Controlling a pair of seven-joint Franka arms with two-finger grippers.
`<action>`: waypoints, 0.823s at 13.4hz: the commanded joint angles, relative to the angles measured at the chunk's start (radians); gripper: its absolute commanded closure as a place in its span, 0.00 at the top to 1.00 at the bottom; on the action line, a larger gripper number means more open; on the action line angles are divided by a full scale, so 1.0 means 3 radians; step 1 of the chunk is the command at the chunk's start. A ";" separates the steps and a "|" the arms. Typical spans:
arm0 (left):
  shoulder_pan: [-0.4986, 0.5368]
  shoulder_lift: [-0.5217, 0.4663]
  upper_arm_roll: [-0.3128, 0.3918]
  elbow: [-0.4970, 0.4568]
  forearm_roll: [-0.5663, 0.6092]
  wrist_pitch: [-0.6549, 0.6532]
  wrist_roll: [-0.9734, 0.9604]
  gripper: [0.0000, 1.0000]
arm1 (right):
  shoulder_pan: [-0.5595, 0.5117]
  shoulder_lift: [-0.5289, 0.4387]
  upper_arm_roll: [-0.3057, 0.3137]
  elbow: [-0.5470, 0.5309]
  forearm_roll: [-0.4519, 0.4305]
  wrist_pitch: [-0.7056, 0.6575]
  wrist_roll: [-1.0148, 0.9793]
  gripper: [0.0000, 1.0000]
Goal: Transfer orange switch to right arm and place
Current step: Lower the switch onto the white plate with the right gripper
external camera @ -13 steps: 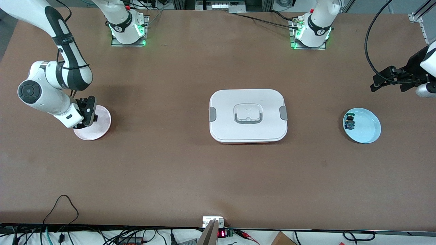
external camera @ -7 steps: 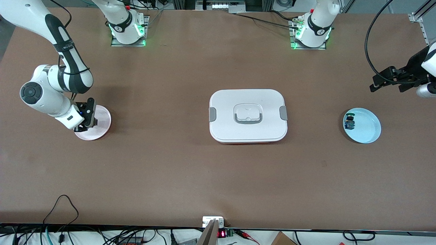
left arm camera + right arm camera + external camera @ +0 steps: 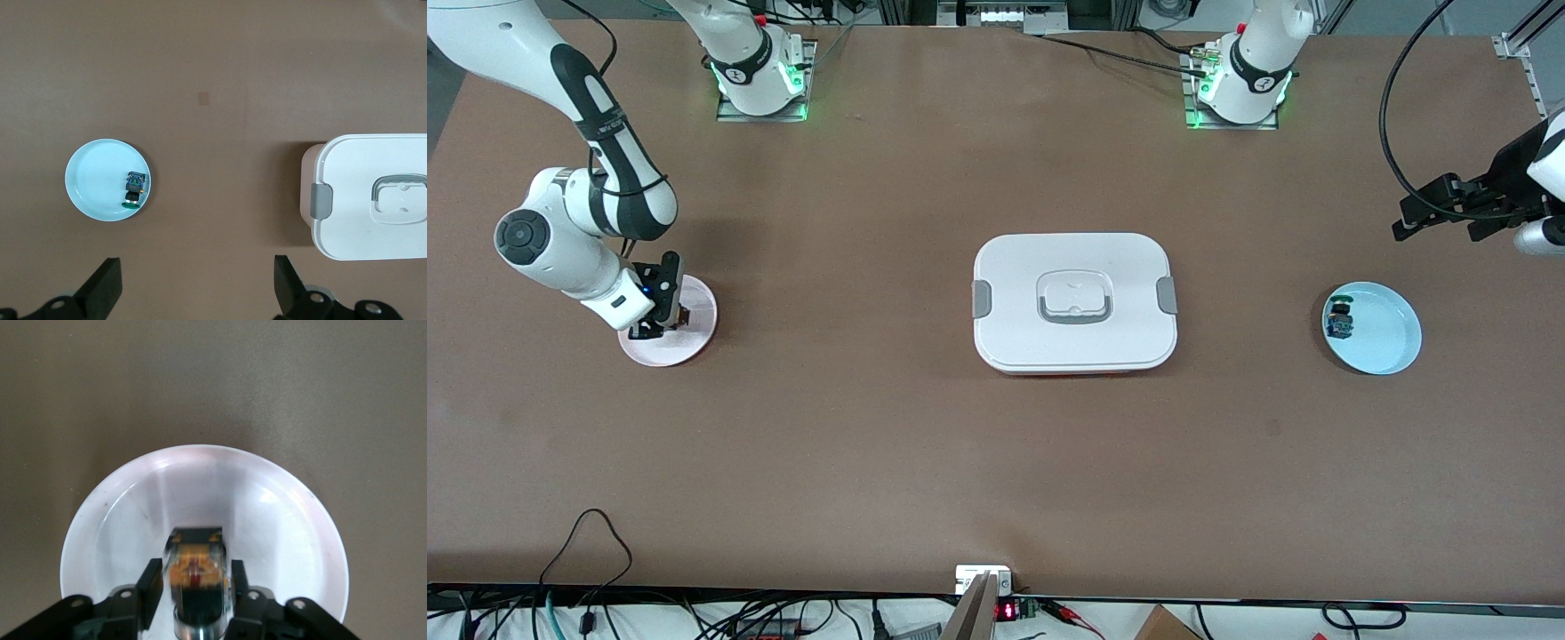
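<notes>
Two plates frame our work: at the right arm's end, our right gripper [image 3: 660,313] is low in the pink plate [image 3: 698,333], fingers around the orange switch [image 3: 195,570] for placing; our left gripper [image 3: 1440,213] waits spread wide above the table near the blue plate [image 3: 1392,333]

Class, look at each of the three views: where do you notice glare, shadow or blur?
Front view: soft shadow on the table beside the right arm, green glow at both bases. Left wrist view: evenly lit and sharp, with a shadow along the white lidded box. Right wrist view: glare streaks on the pink plate; the orange switch between the right gripper fingers looks blurred.
</notes>
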 commanded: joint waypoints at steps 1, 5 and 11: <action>0.0029 0.0070 -0.0001 0.0115 -0.0017 -0.0066 -0.0007 1.00 | -0.0087 -0.0059 0.0046 -0.0054 -0.0031 0.0051 -0.0067 1.00; 0.0029 0.0075 -0.0001 0.0115 -0.0007 -0.0066 -0.0007 1.00 | -0.0087 -0.0237 0.0051 -0.0023 0.0010 -0.0112 -0.0027 1.00; 0.0024 0.0105 -0.0006 0.0115 0.0003 -0.0066 -0.0007 1.00 | -0.0051 -0.0488 0.0071 0.0248 0.0639 -0.0705 0.0131 1.00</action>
